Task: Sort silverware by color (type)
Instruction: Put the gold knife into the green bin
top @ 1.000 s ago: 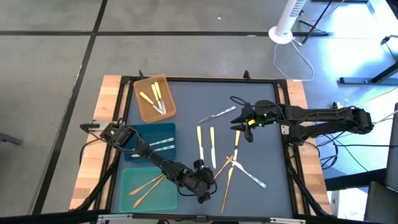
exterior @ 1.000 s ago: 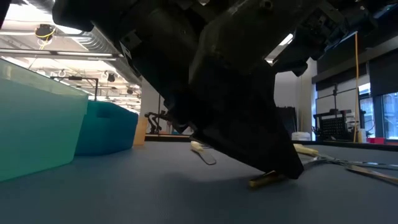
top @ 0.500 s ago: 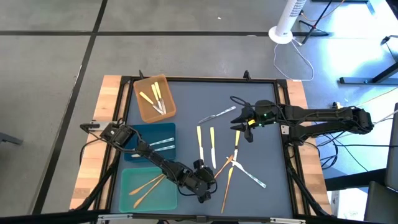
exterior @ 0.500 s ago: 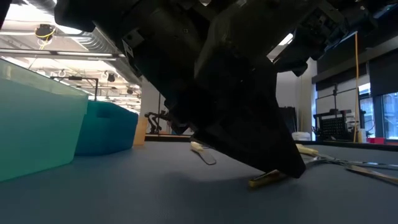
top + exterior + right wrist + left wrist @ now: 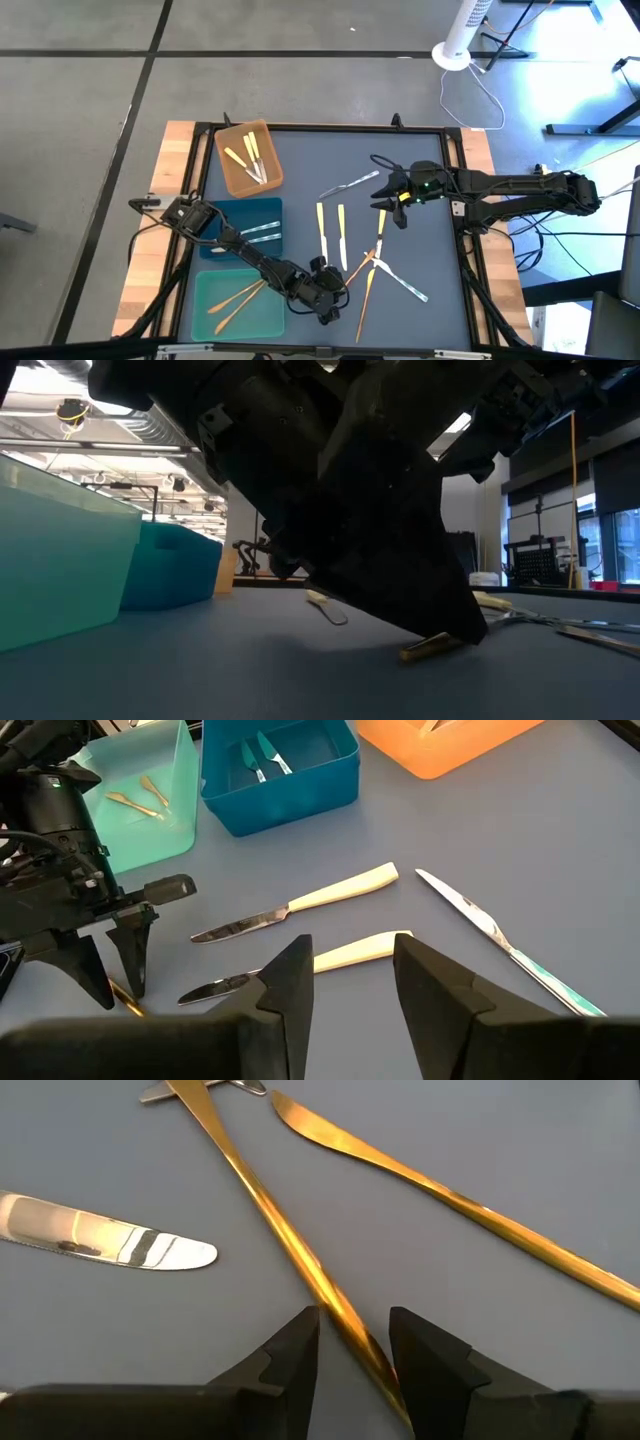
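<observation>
Seen from above: left gripper (image 5: 330, 292) low at bottom centre of the grey table (image 5: 430, 240), fingers spread on either side of a gold utensil (image 5: 290, 1245) lying flat, not pinched shut on it in the left wrist view. Alongside in that view, a second gold utensil (image 5: 450, 1200) running toward the right edge, and a silver knife blade (image 5: 110, 1245) at left. Right gripper (image 5: 385, 190) hovering right of centre, fingers (image 5: 285, 985) spread with nothing between them, to the right of two yellow-handled knives (image 5: 331, 236) lying side by side at mid-frame. A silver utensil (image 5: 350, 184) just left of that gripper; a tangle of gold and silver pieces (image 5: 385, 270) crossed at lower right of centre. Already binned: yellow-handled pieces in the brown tray (image 5: 232, 172) at upper left, silver ones in the blue tray (image 5: 215, 212) below it, two gold ones (image 5: 235, 297) in the teal tray (image 5: 205, 320) at lower left. From table height, dark bulk of the left arm filling most of the frame, teal tray wall at far left, a gold handle tip (image 5: 430, 649) on the tabletop at lower right of centre.
</observation>
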`<state>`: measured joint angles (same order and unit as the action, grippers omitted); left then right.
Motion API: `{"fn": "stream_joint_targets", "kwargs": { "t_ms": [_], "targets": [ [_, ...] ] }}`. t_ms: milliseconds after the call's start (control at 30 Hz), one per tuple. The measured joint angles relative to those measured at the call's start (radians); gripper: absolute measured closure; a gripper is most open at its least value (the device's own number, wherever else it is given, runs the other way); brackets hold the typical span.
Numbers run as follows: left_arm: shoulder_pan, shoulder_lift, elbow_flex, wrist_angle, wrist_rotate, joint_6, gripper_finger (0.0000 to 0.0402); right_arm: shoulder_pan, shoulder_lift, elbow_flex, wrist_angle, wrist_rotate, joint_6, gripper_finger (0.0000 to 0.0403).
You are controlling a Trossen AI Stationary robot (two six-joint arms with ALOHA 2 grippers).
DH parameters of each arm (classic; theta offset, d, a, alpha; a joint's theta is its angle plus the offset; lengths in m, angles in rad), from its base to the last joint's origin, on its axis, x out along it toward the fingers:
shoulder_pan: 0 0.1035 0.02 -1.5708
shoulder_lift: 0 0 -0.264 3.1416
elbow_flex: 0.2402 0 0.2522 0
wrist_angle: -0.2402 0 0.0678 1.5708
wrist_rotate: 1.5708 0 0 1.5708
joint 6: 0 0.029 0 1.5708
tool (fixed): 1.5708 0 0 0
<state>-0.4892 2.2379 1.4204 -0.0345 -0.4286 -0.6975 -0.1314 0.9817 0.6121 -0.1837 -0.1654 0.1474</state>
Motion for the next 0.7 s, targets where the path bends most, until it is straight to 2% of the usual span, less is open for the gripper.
{"fn": "stream_joint_targets", "kwargs": {
  "t_ms": [367, 700],
  "targets": [
    [0.002, 0.0, 0.0, -0.026, -0.012, 0.0, 0.0353, 0.0, 0.0, 0.0, 0.0, 0.0, 0.0, 0.0274],
    [0.001, 0.0, 0.0, -0.027, -0.013, 0.0, 0.0385, 0.0, 0.0, 0.0, 0.0, 0.0, 0.0, 0.0274]
  ]
}}
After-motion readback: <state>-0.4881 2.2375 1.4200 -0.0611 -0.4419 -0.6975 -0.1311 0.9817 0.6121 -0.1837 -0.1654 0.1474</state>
